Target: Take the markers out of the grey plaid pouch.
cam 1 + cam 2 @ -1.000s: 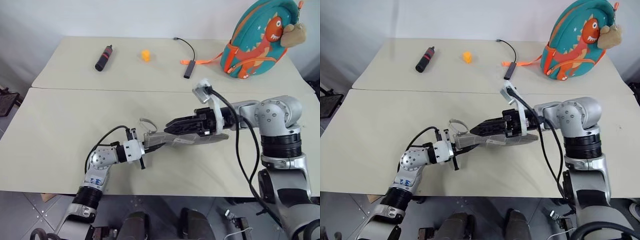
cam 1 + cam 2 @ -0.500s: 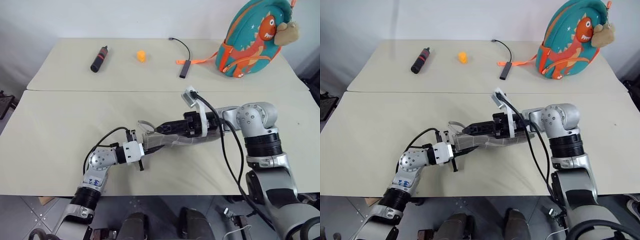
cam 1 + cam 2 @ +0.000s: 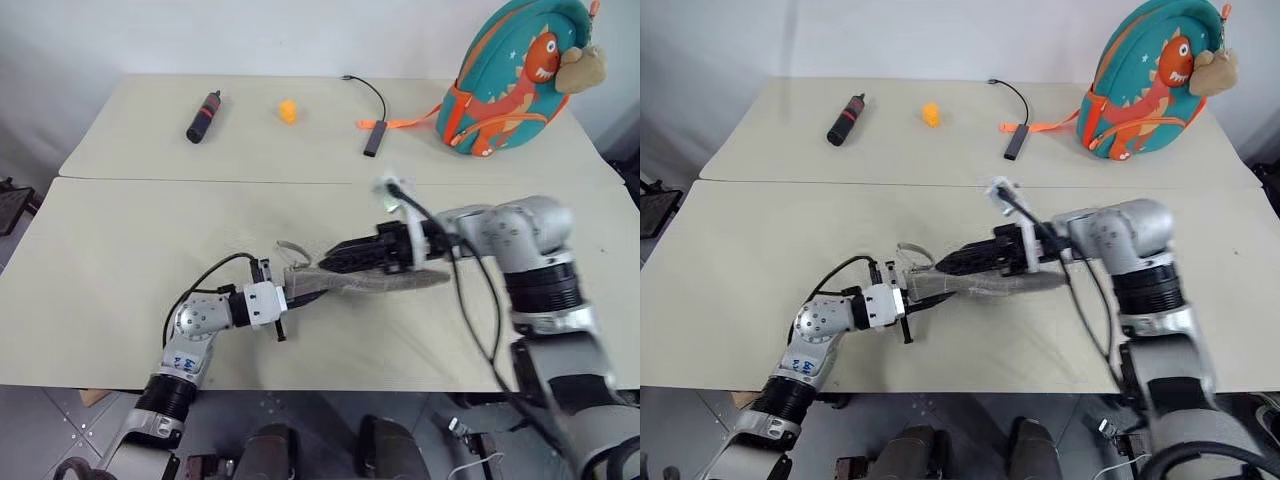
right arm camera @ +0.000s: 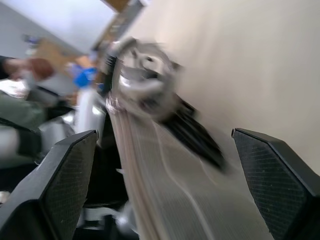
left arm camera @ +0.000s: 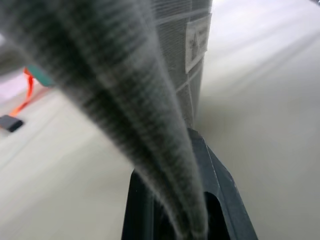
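Left gripper (image 3: 296, 296) clenched on pouch (image 3: 375, 281) end; pouch's long axis runs across toward the right arm. Right gripper (image 3: 335, 266), jaws spread, lies along that axis above the pouch, nearer its top.

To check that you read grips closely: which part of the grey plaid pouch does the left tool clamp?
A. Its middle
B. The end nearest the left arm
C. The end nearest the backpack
B: the left tool is shut on the grey plaid pouch at the end nearest the left arm.
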Motion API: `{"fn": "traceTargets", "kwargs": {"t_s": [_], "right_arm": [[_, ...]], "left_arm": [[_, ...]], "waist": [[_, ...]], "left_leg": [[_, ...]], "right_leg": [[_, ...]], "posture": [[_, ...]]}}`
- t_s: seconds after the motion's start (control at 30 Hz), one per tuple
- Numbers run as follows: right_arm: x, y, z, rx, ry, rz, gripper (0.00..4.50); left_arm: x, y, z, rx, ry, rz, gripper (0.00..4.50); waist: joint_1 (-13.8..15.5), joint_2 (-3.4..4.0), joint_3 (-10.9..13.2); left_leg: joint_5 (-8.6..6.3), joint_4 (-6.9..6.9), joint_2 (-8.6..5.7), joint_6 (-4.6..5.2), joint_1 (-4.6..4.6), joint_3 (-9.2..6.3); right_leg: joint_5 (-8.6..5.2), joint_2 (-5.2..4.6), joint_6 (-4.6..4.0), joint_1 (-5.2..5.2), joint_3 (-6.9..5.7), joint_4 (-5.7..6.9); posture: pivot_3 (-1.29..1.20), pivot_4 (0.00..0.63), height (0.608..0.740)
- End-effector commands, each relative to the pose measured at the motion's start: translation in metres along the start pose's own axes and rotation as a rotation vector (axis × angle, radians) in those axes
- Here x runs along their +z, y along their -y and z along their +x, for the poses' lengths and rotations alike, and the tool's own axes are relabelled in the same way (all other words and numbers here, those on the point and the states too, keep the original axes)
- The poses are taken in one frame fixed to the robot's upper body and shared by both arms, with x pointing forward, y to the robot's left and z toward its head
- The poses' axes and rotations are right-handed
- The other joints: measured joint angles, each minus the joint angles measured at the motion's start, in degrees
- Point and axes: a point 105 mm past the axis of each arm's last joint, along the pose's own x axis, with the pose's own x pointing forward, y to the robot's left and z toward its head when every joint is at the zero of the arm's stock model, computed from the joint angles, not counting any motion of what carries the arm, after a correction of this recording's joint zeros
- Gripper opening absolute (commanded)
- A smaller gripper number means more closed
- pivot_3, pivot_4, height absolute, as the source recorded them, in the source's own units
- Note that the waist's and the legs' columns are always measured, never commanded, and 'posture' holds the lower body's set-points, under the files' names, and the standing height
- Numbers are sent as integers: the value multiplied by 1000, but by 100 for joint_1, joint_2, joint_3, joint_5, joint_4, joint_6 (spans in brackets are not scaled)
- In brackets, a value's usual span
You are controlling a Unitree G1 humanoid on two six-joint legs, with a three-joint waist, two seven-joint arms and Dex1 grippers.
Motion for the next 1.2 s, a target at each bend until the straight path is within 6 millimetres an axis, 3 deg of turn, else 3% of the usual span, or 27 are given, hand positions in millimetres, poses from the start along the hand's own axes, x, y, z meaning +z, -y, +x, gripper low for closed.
{"fn": "traceTargets", "kwargs": {"t_s": [0.03, 0.17, 0.3, 0.47, 1.17, 1.2], "right_arm": [[26, -20, -19, 16, 7, -121, 4465], [38, -31, -15, 40, 17, -141, 4465], [43, -41, 6, 81, 17, -132, 4465], [38, -40, 25, 62, -3, -107, 4465], [21, -43, 65, 87, -45, -59, 4465], [21, -42, 66, 85, -37, -54, 4186]], "left_arm": [[6, -15, 2, 70, 0, 104, 0], [8, -18, 15, 93, 1, 140, 0], [6, -15, 24, 86, -2, 138, 0], [4, -12, 29, 75, -3, 124, 0], [1, -8, 28, 64, -9, 97, 0], [1, -8, 28, 66, -10, 98, 0]], "waist": [[-17, 2, 1], [-16, 1, 1], [4, 2, 1], [21, 2, 1], [-3, 2, 1], [-5, 2, 1]], "left_leg": [[0, -1, 4, 0, 0, -1], [0, -1, 6, -1, 1, 1], [0, 0, 4, 0, -2, 3], [0, 22, 2, 0, -28, -11], [0, 34, -1, 0, -41, -21], [0, 34, -1, -1, -41, -21]], "right_leg": [[0, 0, 0, -4, 2, 0], [0, 2, 0, -5, 2, 2], [0, 1, 0, -6, 1, 2], [0, 1, 0, -7, -17, 4], [2, 1, 2, -10, -28, 9], [2, 1, 2, -10, -27, 9]], "posture": [[0, 150, 740], [0, 150, 740], [0, 150, 740], [0, 150, 740], [0, 150, 740], [0, 150, 740]]}}
